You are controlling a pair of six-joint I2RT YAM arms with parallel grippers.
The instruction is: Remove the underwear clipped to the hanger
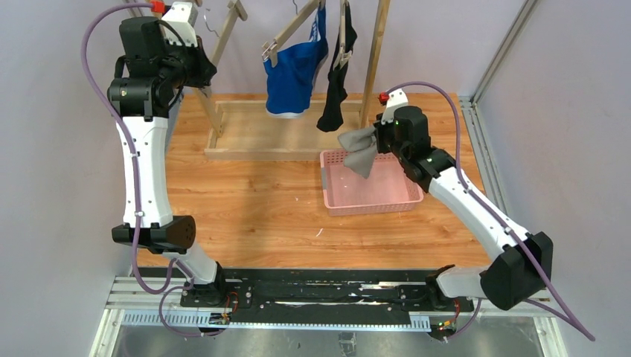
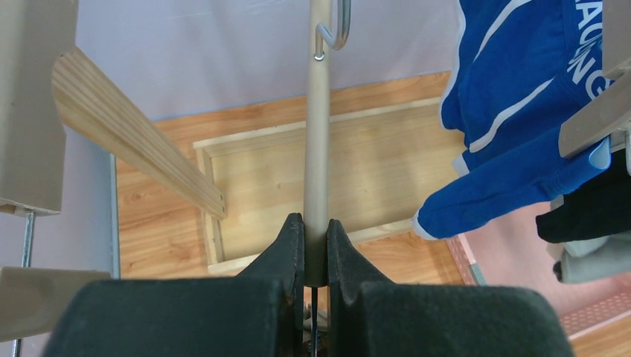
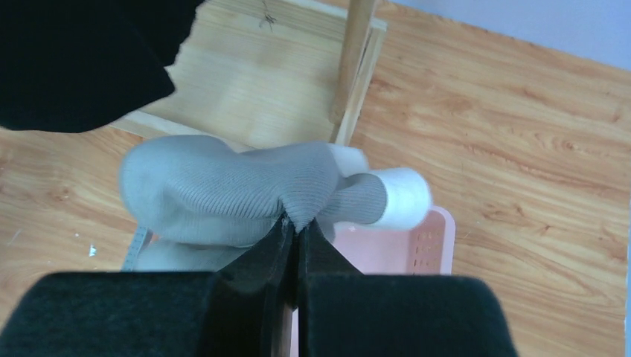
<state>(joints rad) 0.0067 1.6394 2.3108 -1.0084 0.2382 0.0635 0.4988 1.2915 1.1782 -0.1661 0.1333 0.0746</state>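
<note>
- The right gripper (image 3: pixel 292 232) is clamped on the grey briefs (image 3: pixel 223 190) above the basket (image 1: pixel 376 206); lower inside the rim before releasing (the fabric drapes wide).
- The left gripper (image 2: pixel 315 249) pinches the hanger rod (image 2: pixel 318 149); hold it steady.
- The blue briefs (image 1: pixel 294 74) and black briefs (image 1: pixel 335 93) hang clipped.

At the far side of the table (image 1: pixel 245 216) stands the rack (image 1: pixel 253 141), its base frame lying flat on the tabletop. Two briefs hang from clips (image 1: pixel 269 52) above that base: the left-hand brief (image 1: pixel 294 78) and, just beside it on the right, the right-hand brief (image 1: pixel 335 93). The basket (image 1: pixel 376 202) sits on the table before the rack's right end. The third brief (image 1: pixel 359 152) hangs above the basket's far left corner, pinched in the right gripper (image 3: pixel 296 230). At the far left, high up, the left gripper (image 2: pixel 316 227) clamps what seems to be a hanger's rod.
</note>
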